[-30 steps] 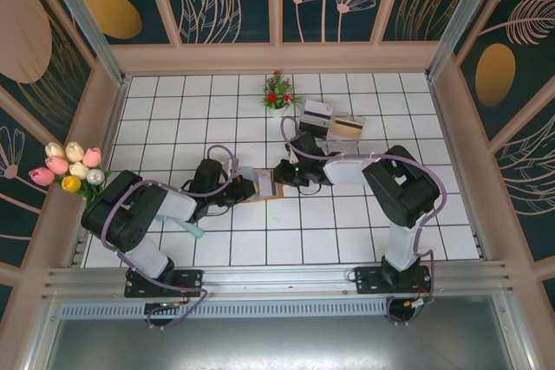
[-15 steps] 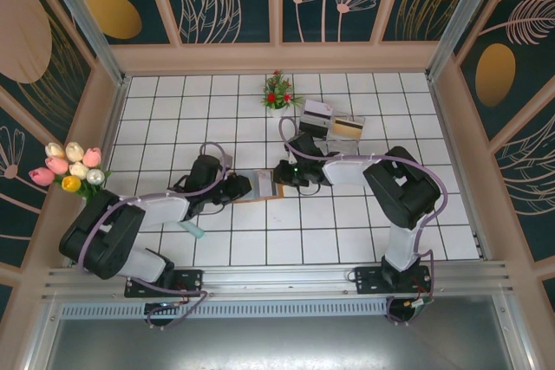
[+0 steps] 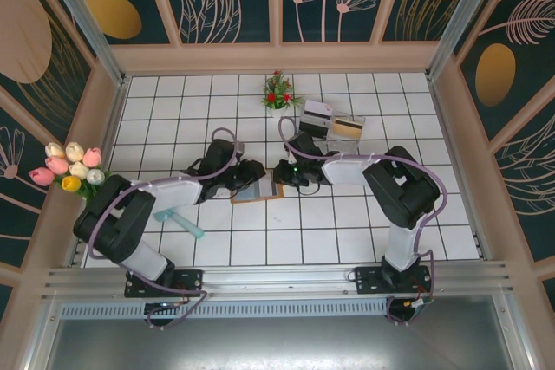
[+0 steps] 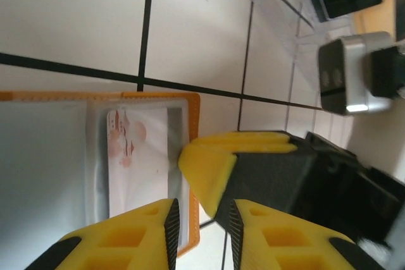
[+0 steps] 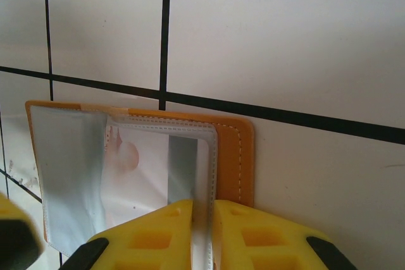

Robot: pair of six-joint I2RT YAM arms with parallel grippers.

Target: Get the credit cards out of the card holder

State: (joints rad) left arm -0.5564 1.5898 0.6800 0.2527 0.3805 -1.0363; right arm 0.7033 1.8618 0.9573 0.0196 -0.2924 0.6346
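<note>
The orange-brown card holder (image 3: 253, 191) lies open on the tiles between my two grippers. Its clear inner pockets (image 5: 126, 175) hold a pale card with a reddish print (image 4: 136, 156). My right gripper (image 5: 202, 212) is shut on the stitched edge of a clear pocket, beside the orange border (image 5: 235, 156). My left gripper (image 4: 200, 213) hovers over the holder's corner (image 4: 193, 109), jaws apart with nothing between them; the right gripper's yellow finger (image 4: 212, 162) stands just ahead of it. One teal long-handled tool (image 3: 179, 221) lies on the floor by the left arm.
A clear tray (image 3: 323, 133) at the back right holds a white card and an orange-tan card (image 3: 347, 127). A small flower pot (image 3: 277, 93) stands behind it. A tulip bunch (image 3: 69, 166) sits at the left wall.
My left gripper has opened and shifted a little away from me along the holder's left side. The left arm swung, uncovering more of the teal tool on the floor. The right gripper has not moved.
</note>
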